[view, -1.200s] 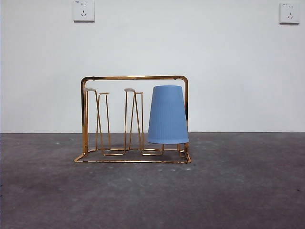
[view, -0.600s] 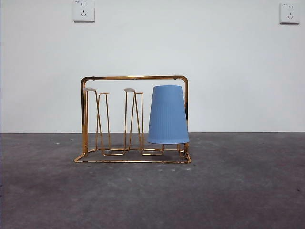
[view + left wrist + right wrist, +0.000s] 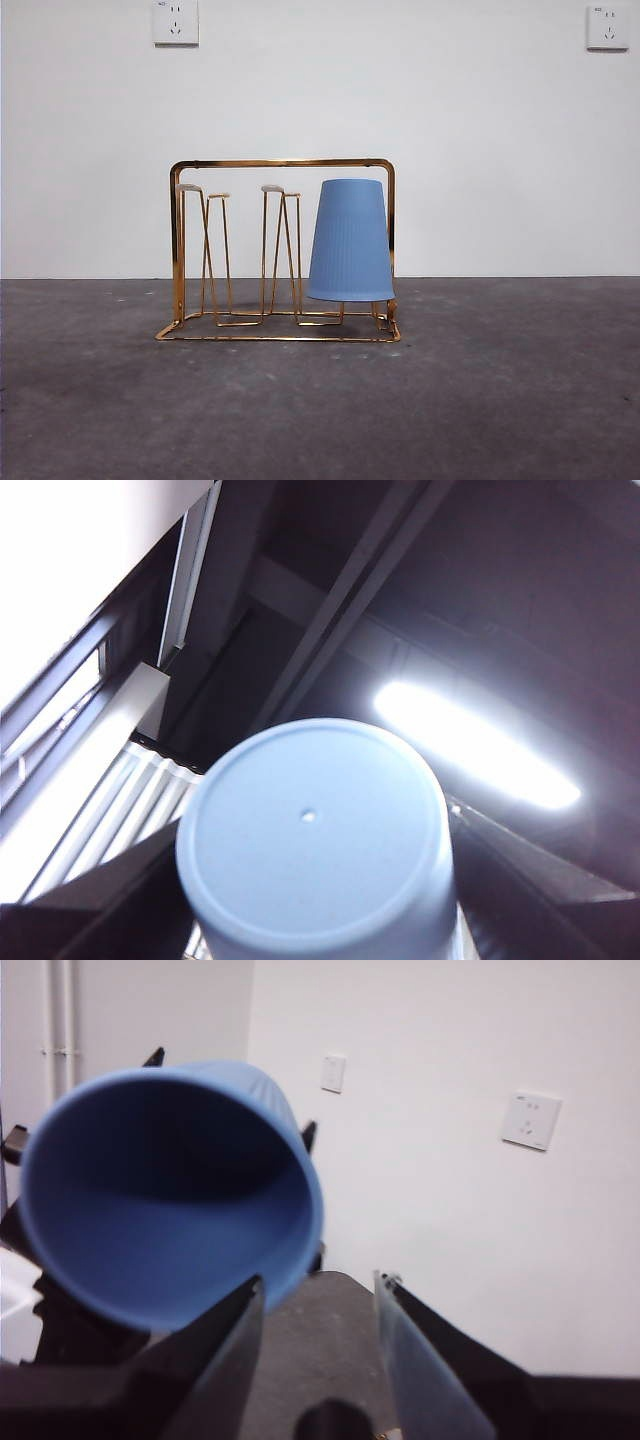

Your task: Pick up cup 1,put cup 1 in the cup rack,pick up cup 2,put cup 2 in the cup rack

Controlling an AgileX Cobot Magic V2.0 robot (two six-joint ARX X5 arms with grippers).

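Close by, the left gripper (image 3: 310, 912) is squeezed tight on a blue cup (image 3: 310, 850), which fills the lower middle of its wrist view. The right gripper (image 3: 320, 1290) has its jaws spread apart and holds nothing. Farther off, in the middle of the front view, a second blue cup (image 3: 350, 240) sits upside down on the right end of the cup rack (image 3: 280, 163) on the grey table (image 3: 320, 420).

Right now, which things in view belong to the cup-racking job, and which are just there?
Job: cup rack; blue cup upside down on it; second blue cup, gripped by the left gripper; right gripper, open, empty.
Just there: wall sockets; table.
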